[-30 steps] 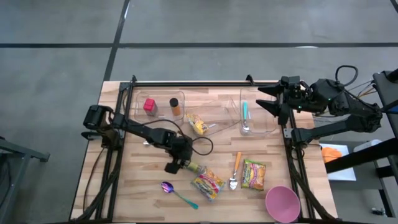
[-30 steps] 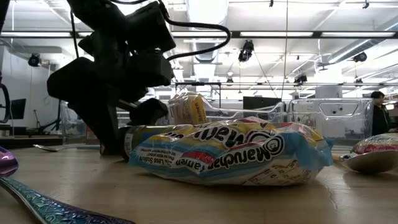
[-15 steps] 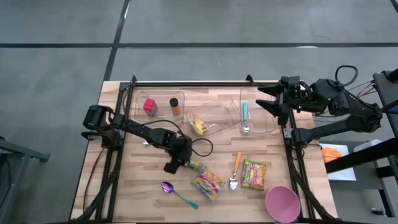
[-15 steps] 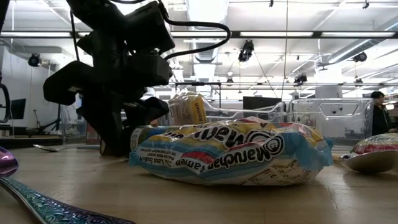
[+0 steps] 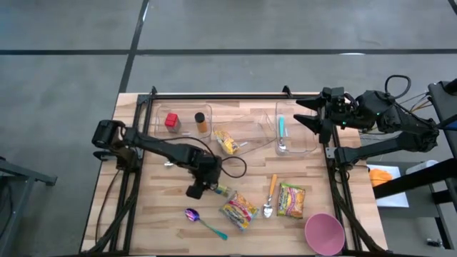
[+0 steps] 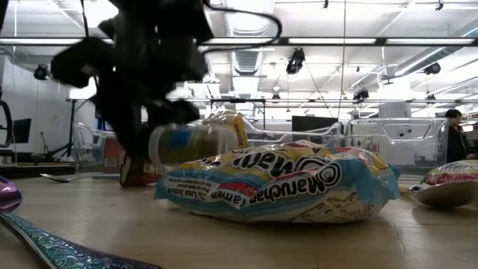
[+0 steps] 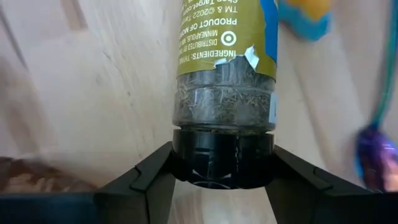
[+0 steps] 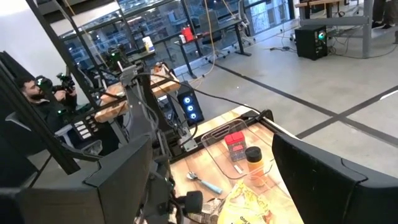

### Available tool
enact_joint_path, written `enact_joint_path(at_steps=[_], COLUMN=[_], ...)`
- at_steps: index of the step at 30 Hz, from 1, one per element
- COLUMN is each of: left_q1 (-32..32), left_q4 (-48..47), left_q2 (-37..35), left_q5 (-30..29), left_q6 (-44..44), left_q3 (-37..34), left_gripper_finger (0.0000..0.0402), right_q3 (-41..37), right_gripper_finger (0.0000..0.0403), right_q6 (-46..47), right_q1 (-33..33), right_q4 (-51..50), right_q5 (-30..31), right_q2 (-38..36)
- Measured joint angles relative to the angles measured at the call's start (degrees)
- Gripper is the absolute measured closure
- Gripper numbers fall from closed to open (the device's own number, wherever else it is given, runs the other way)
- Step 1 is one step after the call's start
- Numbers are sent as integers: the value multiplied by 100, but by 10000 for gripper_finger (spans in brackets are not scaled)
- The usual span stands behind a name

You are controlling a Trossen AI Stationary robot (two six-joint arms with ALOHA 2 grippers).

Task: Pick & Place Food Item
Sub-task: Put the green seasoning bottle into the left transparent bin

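Just below the centre of the high view, the left gripper (image 5: 211, 188) pinched the spice jar (image 5: 221, 190) by its black cap, apparently lifting it off the table (image 5: 157, 228), so next it needed carrying to a container (image 5: 184, 123), while the right gripper (image 5: 308, 114) waited open at upper right.

Two matte-black jointed arms trailing looped black cables, each ending in a hand (image 7: 222, 177) with angular black fingers.

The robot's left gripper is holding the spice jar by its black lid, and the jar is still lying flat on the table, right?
Not quite. The left gripper does grip the spice jar by its black lid, but the low view shows the jar lifted off the table, above the ramen packet.
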Motion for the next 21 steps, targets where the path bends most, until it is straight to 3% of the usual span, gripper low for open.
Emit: enact_joint_path(at_steps=[8,14,21], left_q1=[37,539,1586], left_q4=[-1079,-1451,-1300], left_q2=[-762,-1531,-2091], left_q5=[-342,-454,747], left_q6=[-466,-2036,-4705], left_q3=[705,958,938], left_gripper_finger=[197,197,197], right_q3=[0,0,11], right_gripper_finger=[76,76,76], right_q6=[-21,-31,-650], right_q1=[2,0,0], right_q4=[-2,-33,-311], right_q5=[-7,-9,9], right_q2=[0,80,578])
